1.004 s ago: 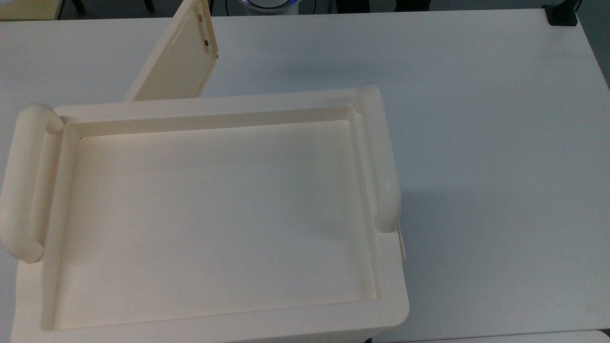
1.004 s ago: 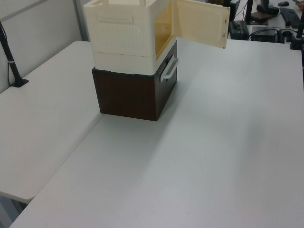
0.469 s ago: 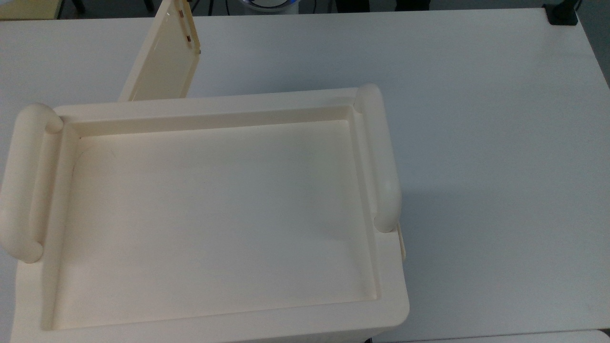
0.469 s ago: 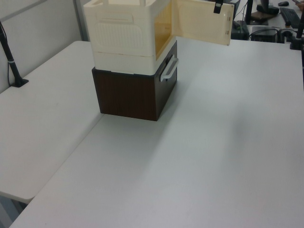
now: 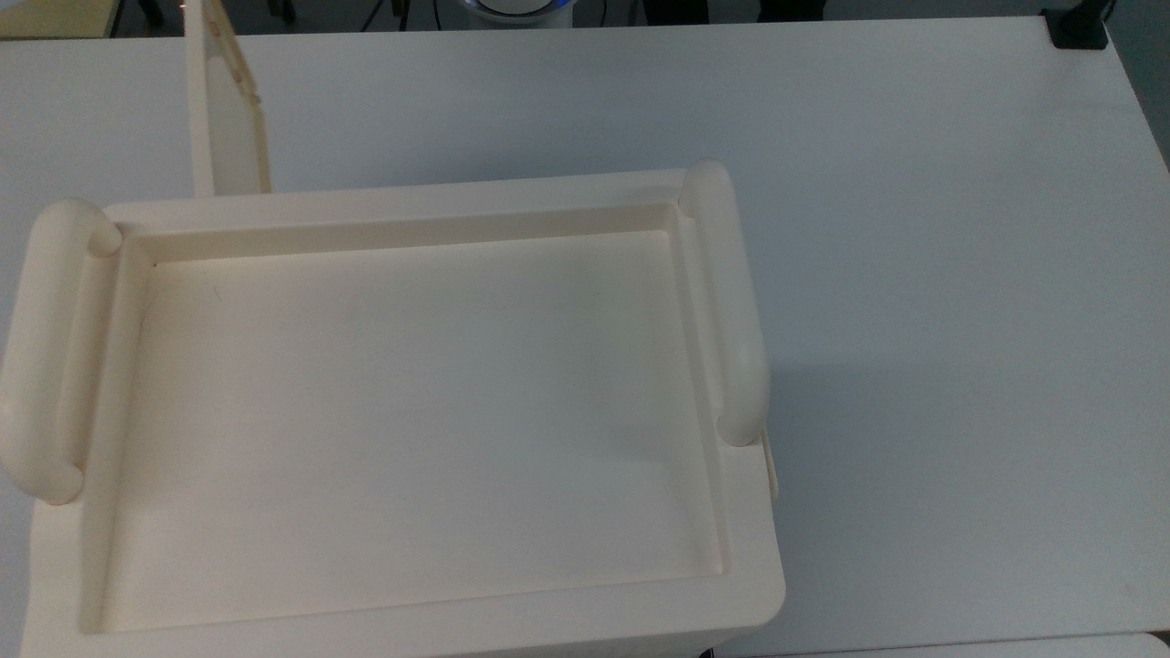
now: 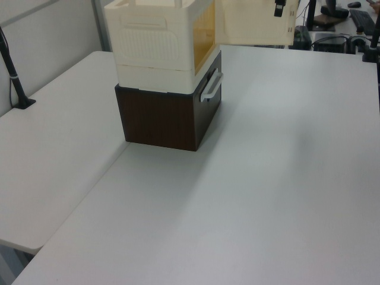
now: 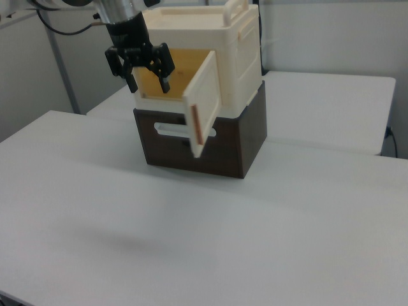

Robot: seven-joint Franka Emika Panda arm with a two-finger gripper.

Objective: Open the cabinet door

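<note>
The cream cabinet (image 7: 239, 48) stands on a dark brown box, and its recessed top (image 5: 411, 411) spreads across the top view. The cabinet door (image 7: 203, 111) hangs swung out wide, showing the yellowish inside (image 7: 175, 70). In the top view the door (image 5: 224, 119) stands almost edge-on at the upper left. In the left view the door (image 6: 255, 24) faces the camera. My gripper (image 7: 150, 83) is open with nothing between its black fingers, hanging in front of the opening, left of the door and apart from it in the right view. A black part of the gripper (image 6: 279, 7) shows at the door's upper edge.
The dark brown box (image 6: 166, 119) under the cabinet has a pale bar handle (image 6: 211, 88) on its front. The white table (image 7: 255, 242) spreads wide in front. A black clamp (image 5: 1077, 27) sits at the table's far corner and a black pole (image 6: 15, 77) stands at the left view's left.
The door has swung further open, sweeping toward the top view's left until nearly edge-on. A black gripper part has come into the left view and moved to the right.
</note>
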